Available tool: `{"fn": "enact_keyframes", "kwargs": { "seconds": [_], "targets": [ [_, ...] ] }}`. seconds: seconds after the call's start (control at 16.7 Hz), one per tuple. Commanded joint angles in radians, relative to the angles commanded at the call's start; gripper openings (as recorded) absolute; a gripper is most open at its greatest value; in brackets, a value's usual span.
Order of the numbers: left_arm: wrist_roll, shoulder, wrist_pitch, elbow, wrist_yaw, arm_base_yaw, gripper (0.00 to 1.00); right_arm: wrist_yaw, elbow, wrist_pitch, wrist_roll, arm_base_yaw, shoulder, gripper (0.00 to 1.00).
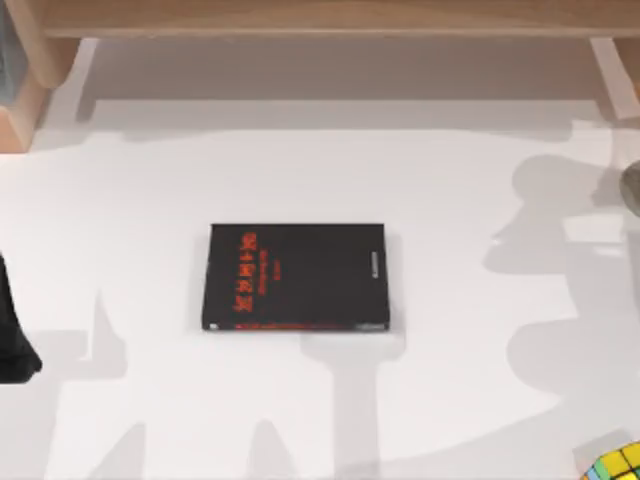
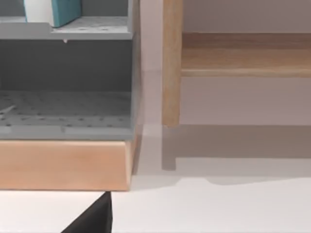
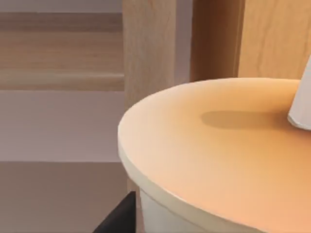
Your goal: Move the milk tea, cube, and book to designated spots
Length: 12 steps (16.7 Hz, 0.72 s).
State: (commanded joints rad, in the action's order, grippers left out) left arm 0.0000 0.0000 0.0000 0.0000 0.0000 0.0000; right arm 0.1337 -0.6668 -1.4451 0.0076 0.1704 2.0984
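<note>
**A:** Where do the task's things lie?

**B:** The cube (image 1: 612, 466) sits at the table's (image 1: 450, 200) near right corner, cut by the picture's edge; yellow, green and light blue tiles in a black grid show. A teal and white object stands in the upper compartment of a grey perforated rack (image 2: 68, 116) in the left wrist view. Only its lower part shows, so which way its long axis runs cannot be told. In the right wrist view a wide, round orange-tan top with a pale rim (image 3: 214, 150) sits close to the camera, with a white object (image 3: 302, 109) at the frame's edge; whether this is the milk tea cannot be told.

**A:** Any writing?

**B:** The black book (image 1: 297, 276) lies flat mid-table, long axis running left to right. Red lettering runs along its cover near the left end and along its near edge, too small to read.

**A:** And the grippers?

**B:** A dark part of the left arm (image 1: 14, 330) shows at the table's left edge. How either gripper's fingers stand cannot be told.
</note>
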Motion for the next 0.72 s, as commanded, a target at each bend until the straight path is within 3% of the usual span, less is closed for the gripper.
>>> {"fn": "enact_keyframes", "kwargs": {
  "seconds": [0.72],
  "targets": [
    [0.000, 0.000, 0.000, 0.000, 0.000, 0.000, 1.00, 0.005, 0.038, -0.023, 0.000, 0.003, -0.016, 1.00]
  ]
}}
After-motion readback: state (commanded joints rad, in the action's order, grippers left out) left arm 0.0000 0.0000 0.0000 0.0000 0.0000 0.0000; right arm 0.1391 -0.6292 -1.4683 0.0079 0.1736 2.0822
